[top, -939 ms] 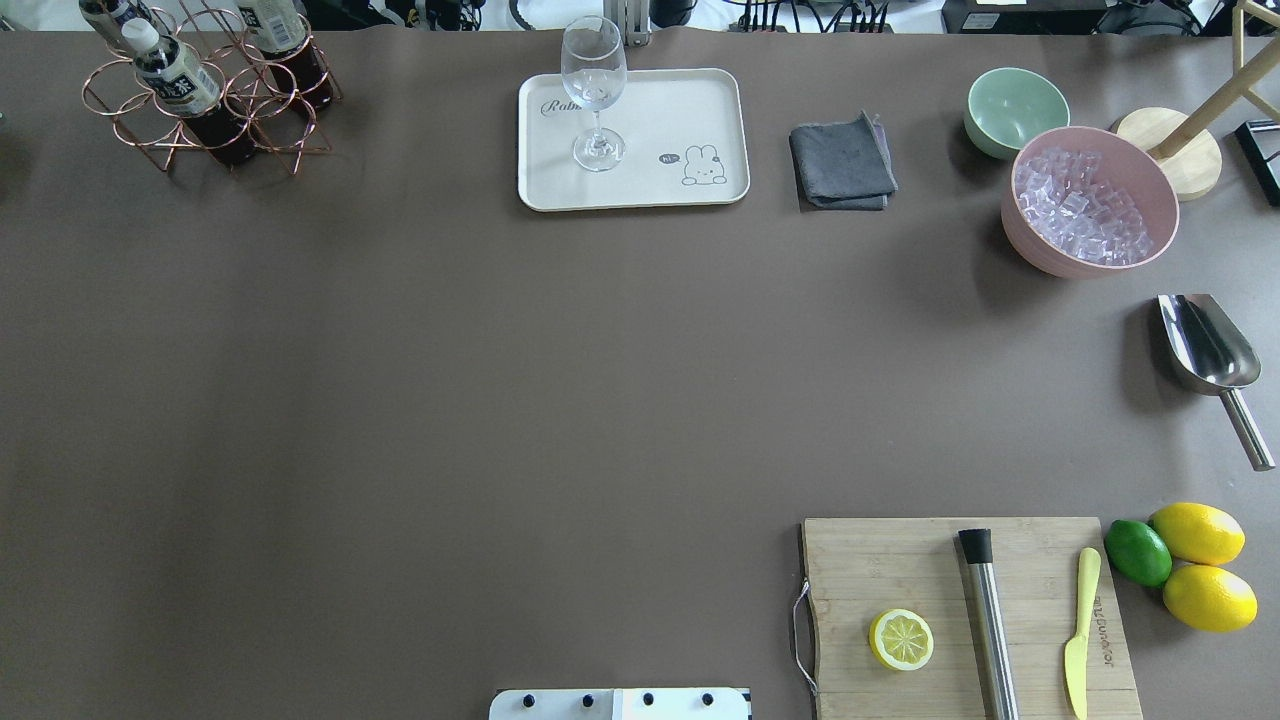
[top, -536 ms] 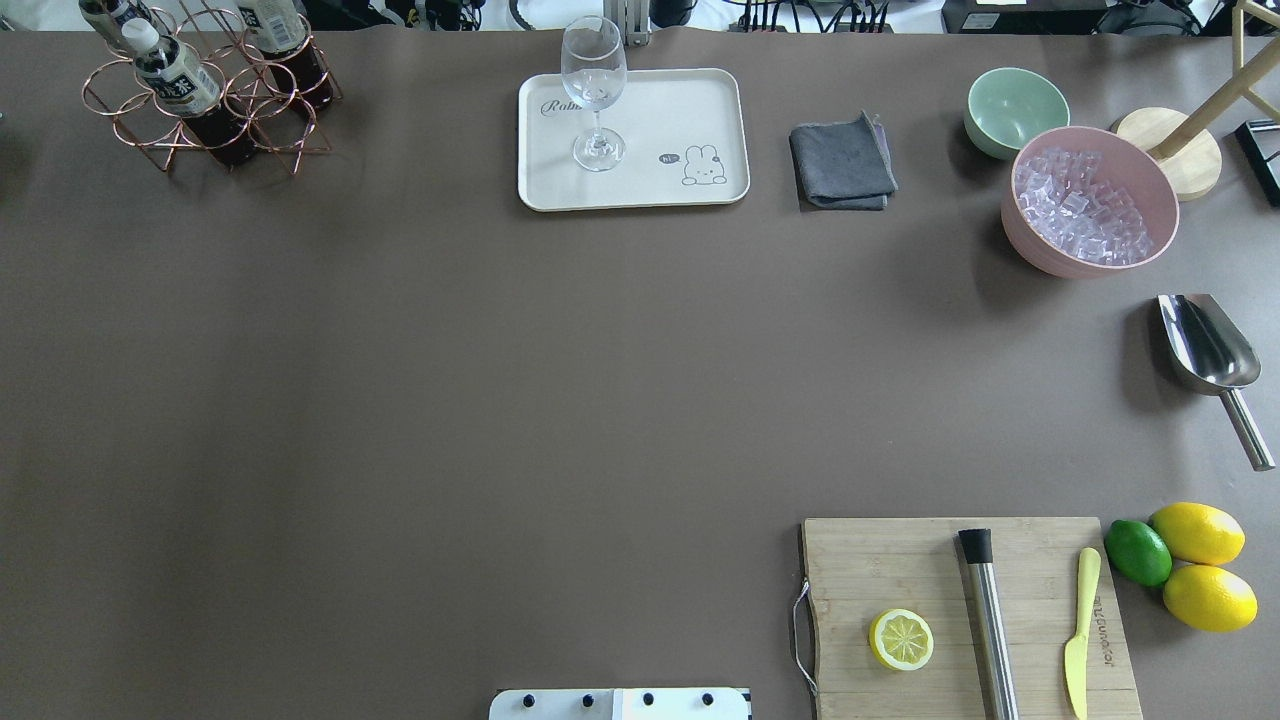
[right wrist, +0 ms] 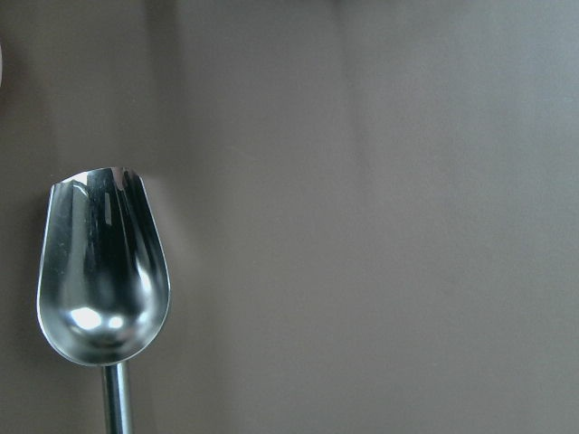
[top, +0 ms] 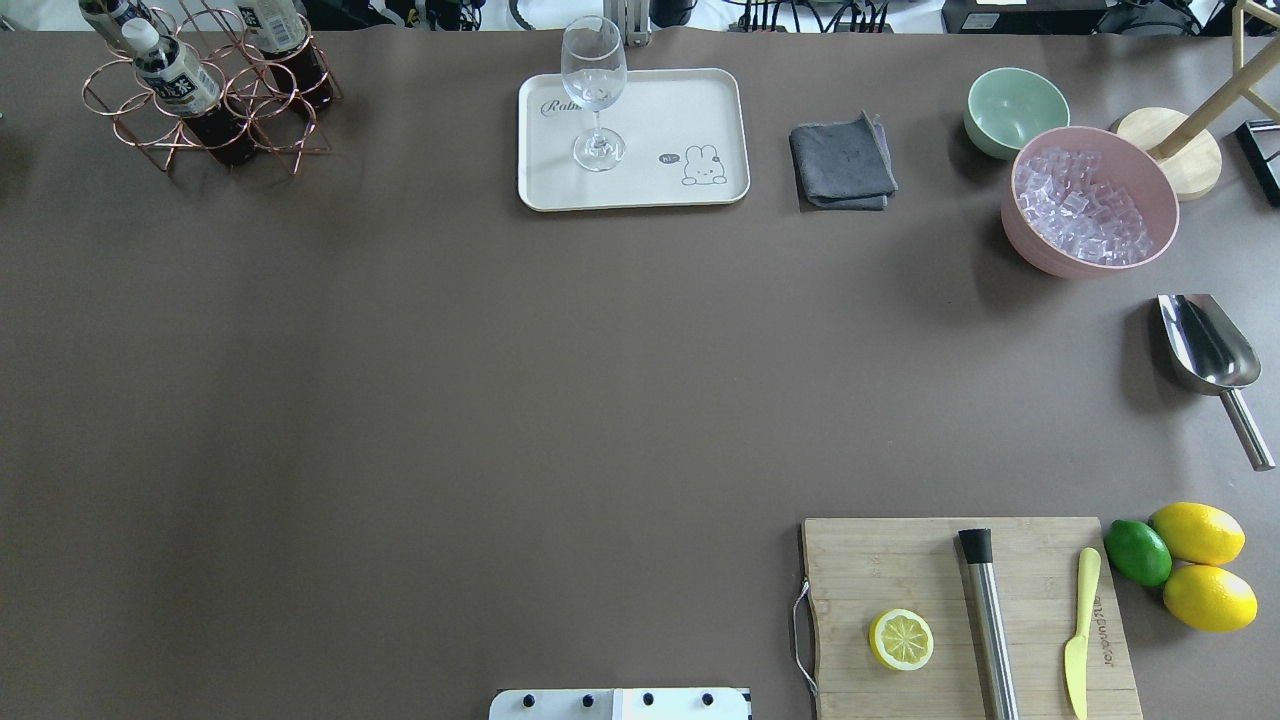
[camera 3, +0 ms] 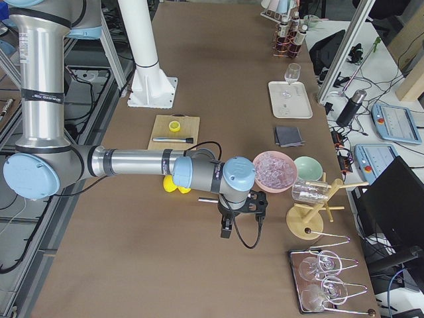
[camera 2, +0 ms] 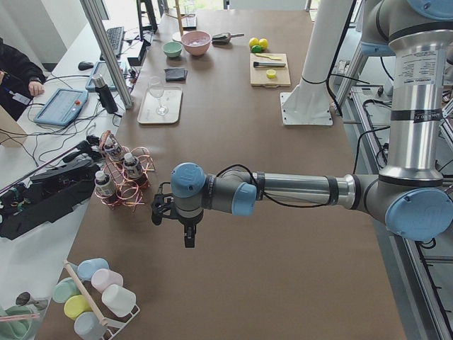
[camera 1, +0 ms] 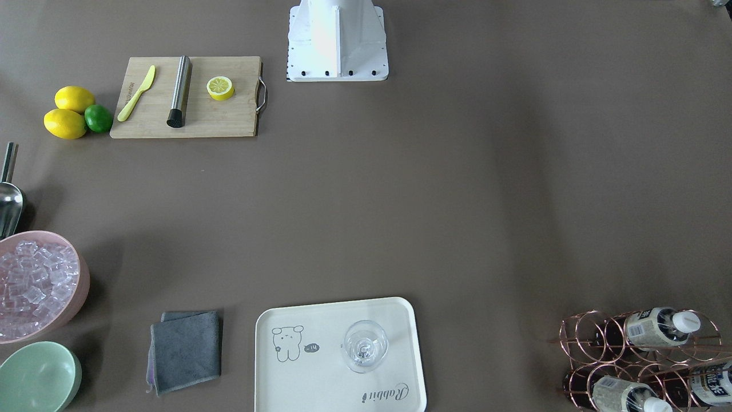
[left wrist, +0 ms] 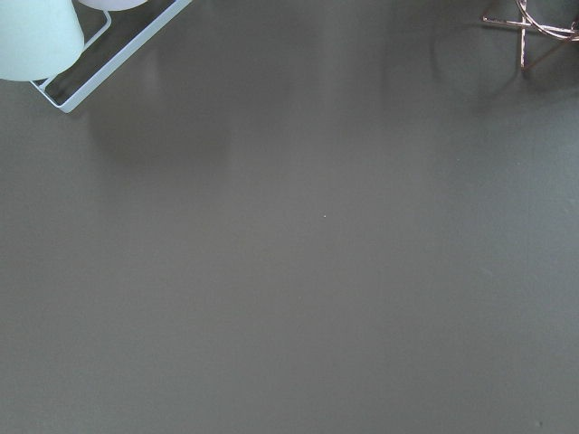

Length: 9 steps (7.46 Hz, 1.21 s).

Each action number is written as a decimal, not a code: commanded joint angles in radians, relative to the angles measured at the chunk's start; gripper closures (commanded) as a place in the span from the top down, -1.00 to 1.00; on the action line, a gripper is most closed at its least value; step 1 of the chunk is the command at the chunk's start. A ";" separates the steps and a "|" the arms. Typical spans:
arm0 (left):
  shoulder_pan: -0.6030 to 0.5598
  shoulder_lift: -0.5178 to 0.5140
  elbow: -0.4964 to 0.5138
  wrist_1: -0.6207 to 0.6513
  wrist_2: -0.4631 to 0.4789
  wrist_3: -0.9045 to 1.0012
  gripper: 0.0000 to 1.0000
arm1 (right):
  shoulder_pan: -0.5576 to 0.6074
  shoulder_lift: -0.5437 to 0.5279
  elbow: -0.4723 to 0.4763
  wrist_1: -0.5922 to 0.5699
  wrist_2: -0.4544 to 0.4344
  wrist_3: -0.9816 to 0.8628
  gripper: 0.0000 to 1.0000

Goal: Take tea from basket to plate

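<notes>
Judging by how things lay, we took the reach for a bottle to be the step in hand, with nothing lifted yet. All three tea bottles (top: 185, 95) sat leaning in rings of the basket (top: 115, 100) at the far left corner of the bench (top: 400, 400), and the plate (top: 680, 110) lay well apart from it along the far edge. The left end effector (camera 2: 188, 237) hung over bare bench near the basket with nothing seen in it. It showed only in a side view, so we could not tell whether it was open or closed. The same went for the right end effector (camera 3: 232, 222), which hung above the bench by the scoop (top: 1205, 345). To reach well, we reckoned the left arm should take the bottle nearest it, close on the body below the white cap, and draw it out along the line of its ring, since a light wire basket would likely drag or tip if the bottle snagged. The bottle should then go down on the plate's free side, because an empty-looking stemmed glass (top: 594, 90) stood by the script. The basket's other rings were empty, the pink bowl (top: 1150, 185) was heaped with ice cubes (top: 1075, 205), the green bowl (top: 1015, 105) held nothing, and the scoop lay empty.
</notes>
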 commanded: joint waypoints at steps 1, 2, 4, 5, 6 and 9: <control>0.003 -0.008 0.000 0.000 0.001 -0.002 0.96 | 0.000 -0.002 -0.001 0.000 0.000 0.000 1.00; 0.005 -0.009 0.002 0.000 0.002 0.000 0.96 | 0.000 -0.002 -0.001 0.000 0.000 0.000 1.00; 0.006 -0.011 0.008 0.000 0.002 0.000 0.96 | 0.000 -0.010 -0.004 0.000 0.000 0.000 1.00; 0.006 -0.023 0.012 0.000 0.002 0.000 0.96 | 0.000 -0.009 0.001 0.000 0.001 0.000 1.00; 0.009 -0.023 0.012 0.000 0.002 0.000 0.96 | 0.000 -0.009 0.001 0.000 0.003 0.000 1.00; 0.020 -0.025 0.012 0.000 0.002 -0.002 0.96 | 0.000 -0.007 0.001 0.000 0.006 -0.002 1.00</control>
